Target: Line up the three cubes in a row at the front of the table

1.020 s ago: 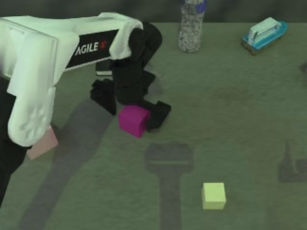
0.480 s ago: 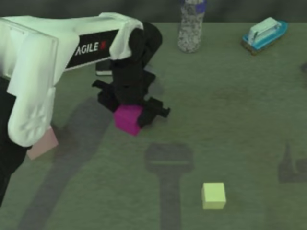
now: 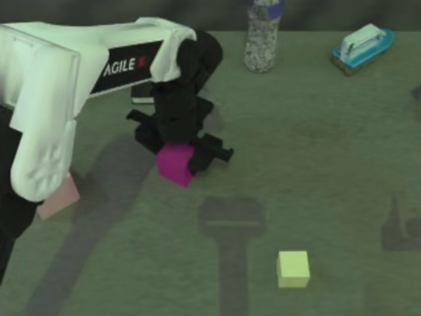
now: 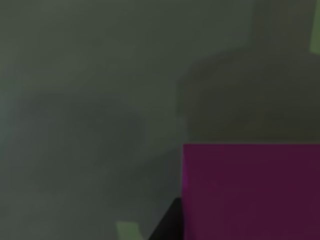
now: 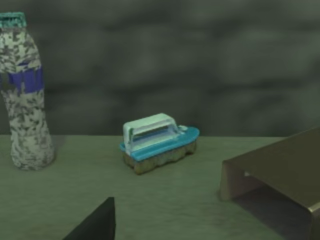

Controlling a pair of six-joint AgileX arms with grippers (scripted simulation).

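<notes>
My left gripper [image 3: 176,155] is shut on the magenta cube [image 3: 174,166], left of the table's middle. In the left wrist view the magenta cube [image 4: 250,192] fills the lower corner, with one dark finger [image 4: 167,227] against its side. The pale pink cube [image 3: 59,197] lies at the left, partly hidden under my left arm. The small yellow-green cube [image 3: 293,268] rests near the front, right of centre. The right arm is out of the top view; in its wrist view my right gripper [image 5: 150,232] is open, with one finger [image 5: 97,225] showing above the dark green table [image 5: 165,200].
At the back stand a speckled bottle [image 3: 262,36] and a blue-and-white brush-like object [image 3: 362,46]. A black flat thing [image 3: 140,96] peeks out behind my left arm. A tan wooden stand [image 5: 280,170] shows in the right wrist view.
My left gripper's fingers have closed a little onto the magenta cube, which has shifted slightly to the left. The other cubes have not moved.
</notes>
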